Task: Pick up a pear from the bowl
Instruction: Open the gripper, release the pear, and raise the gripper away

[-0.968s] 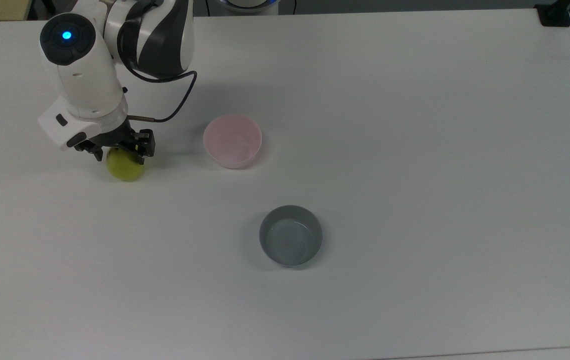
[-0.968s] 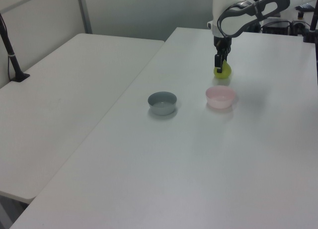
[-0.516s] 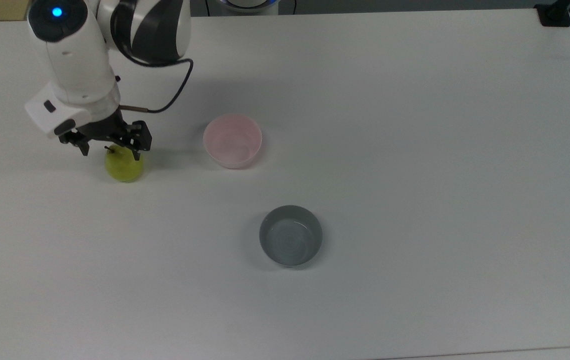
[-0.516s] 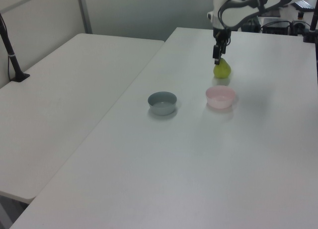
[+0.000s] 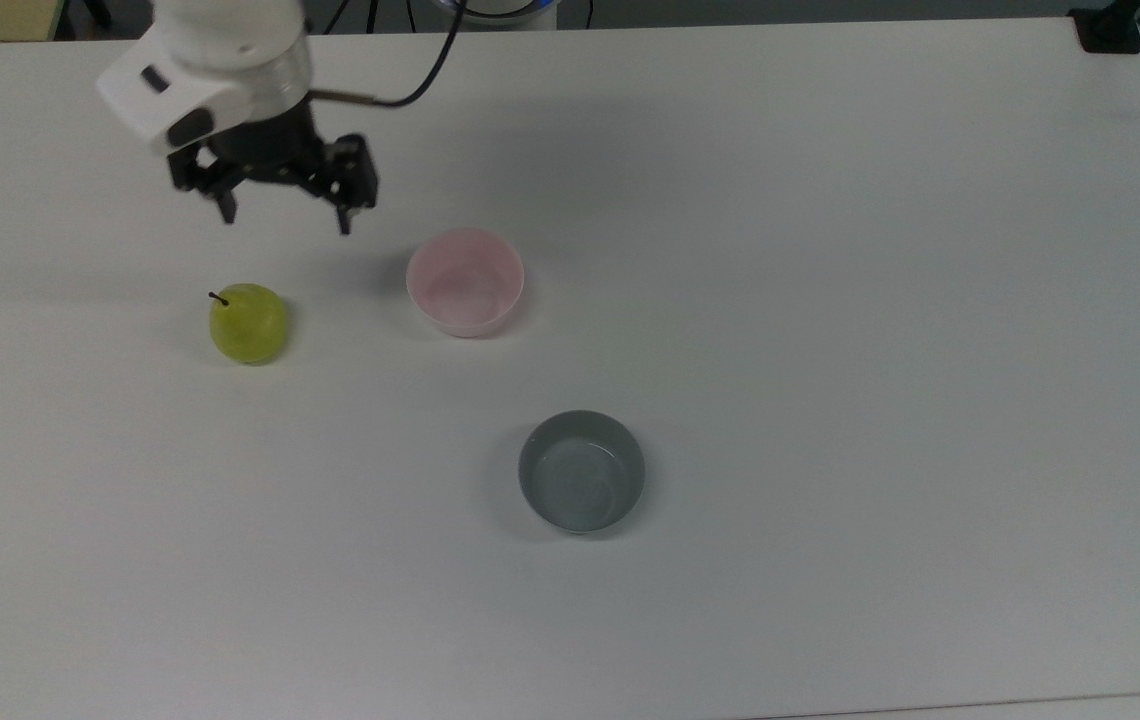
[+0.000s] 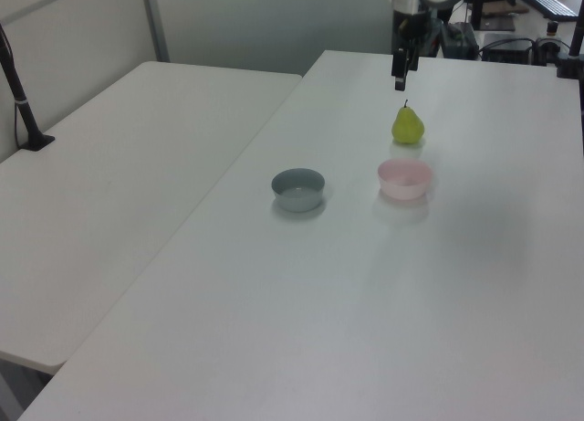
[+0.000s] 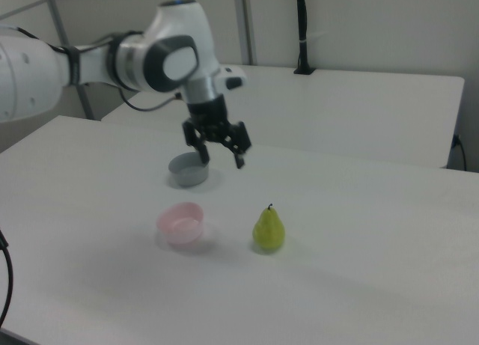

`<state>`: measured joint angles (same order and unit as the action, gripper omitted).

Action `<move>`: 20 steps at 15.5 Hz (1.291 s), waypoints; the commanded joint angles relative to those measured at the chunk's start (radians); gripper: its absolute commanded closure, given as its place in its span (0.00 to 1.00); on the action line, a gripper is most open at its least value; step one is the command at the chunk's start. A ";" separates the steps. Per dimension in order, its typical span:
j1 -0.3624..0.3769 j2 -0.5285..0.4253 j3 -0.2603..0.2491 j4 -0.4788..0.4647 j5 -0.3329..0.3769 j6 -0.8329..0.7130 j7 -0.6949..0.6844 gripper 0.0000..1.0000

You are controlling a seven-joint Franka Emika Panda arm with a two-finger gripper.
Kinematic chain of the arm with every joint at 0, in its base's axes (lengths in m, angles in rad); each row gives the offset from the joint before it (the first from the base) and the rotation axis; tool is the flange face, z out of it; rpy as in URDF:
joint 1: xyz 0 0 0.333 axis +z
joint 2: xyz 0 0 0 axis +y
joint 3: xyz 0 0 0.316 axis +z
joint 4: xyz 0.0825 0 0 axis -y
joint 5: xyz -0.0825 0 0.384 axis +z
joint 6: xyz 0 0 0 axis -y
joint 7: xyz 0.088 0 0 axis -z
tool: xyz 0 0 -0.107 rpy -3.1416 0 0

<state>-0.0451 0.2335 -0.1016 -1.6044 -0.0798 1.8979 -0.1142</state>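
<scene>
The black two-finger pincer (image 5: 285,218) hangs above the white table (image 5: 830,300), fingers spread wide, holding nothing. Below it the small yellow-green pear with a dark stem (image 5: 249,323) stands upright on the table. The pale pink round bowl (image 5: 465,281), beside and below the pincer, sits empty; the grey round bowl (image 5: 581,471) lies farther off. Risk: the rounded pear may roll if nudged. No legible markings.

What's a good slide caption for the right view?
Open gripper raised above upright pear beside empty pink bowl.
</scene>
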 commanded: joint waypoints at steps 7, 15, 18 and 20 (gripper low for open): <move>0.208 -0.180 -0.012 -0.023 0.005 -0.207 0.143 0.00; 0.203 -0.218 -0.013 -0.025 0.006 -0.267 0.145 0.00; 0.202 -0.224 -0.018 -0.023 0.006 -0.269 0.146 0.00; 0.191 -0.224 -0.012 -0.023 0.008 -0.270 0.146 0.00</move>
<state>0.1477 0.0387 -0.1113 -1.6058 -0.0791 1.6533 0.0169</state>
